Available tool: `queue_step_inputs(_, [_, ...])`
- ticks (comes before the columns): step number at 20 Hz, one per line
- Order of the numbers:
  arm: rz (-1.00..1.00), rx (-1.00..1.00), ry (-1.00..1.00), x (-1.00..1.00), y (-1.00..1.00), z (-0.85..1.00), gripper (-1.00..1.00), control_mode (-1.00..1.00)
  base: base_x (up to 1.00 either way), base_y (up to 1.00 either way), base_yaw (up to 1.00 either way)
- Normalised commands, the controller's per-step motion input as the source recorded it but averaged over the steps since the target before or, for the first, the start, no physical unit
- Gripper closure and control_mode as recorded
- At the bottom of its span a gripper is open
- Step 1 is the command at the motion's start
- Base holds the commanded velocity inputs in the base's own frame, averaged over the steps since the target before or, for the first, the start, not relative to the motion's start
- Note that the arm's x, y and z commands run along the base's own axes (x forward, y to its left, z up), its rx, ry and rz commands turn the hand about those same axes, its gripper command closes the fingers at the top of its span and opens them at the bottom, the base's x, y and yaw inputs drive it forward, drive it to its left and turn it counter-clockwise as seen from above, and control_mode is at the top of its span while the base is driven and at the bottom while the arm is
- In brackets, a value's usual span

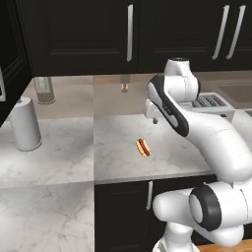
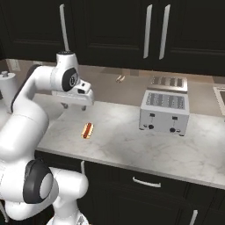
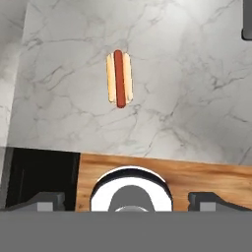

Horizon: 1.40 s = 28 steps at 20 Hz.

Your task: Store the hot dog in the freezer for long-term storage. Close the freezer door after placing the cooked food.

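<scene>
Hot dog [image 3: 119, 78] flat on marble counter [image 3: 197, 98], lengthwise upright.

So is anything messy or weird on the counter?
Only one thing: the hot dog lies bare on the marble counter, with no plate under it. It looks whole, nothing spilled. The toaster and the paper towel roll stand upright. The gripper hangs open above the counter, holding nothing.

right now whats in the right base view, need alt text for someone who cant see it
A small hot dog lies on a white marble counter, with the white robot arm's gripper hovering above and just behind it. A silver toaster stands to the right, and black cabinets run along the wall behind.
</scene>
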Motion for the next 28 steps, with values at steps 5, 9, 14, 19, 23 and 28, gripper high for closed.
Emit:
queue_step_inputs(5, [0.02, -0.08, 0.02, 0.0, 0.04, -0.82, -1.0, -1.0, 0.0, 0.0, 0.0])
queue_step_inputs(9, [0.06, 0.0, -0.01, 0.0, 0.0, -0.5, -1.0, -1.0, 0.0, 0.0, 0.0])
queue_step_inputs(14, [0.0, 0.0, 0.0, 0.15, 0.09, -0.21, -1.0, -1.0, 0.0, 0.0, 0.0])
queue_step_inputs(19, [0.0, 0.0, 0.02, 0.41, 0.25, -0.13, -1.0, -1.0, 0.0, 0.0, 0.0])
queue_step_inputs(23, [0.0, 0.0, 0.1, 0.56, 0.07, -0.07, -1.0, -1.0, 0.0, 0.0, 0.0])
queue_step_inputs(28, [0.0, 0.0, 0.12, 0.46, 0.0, -0.16, -1.0, -1.0, 0.0, 0.0, 0.0])
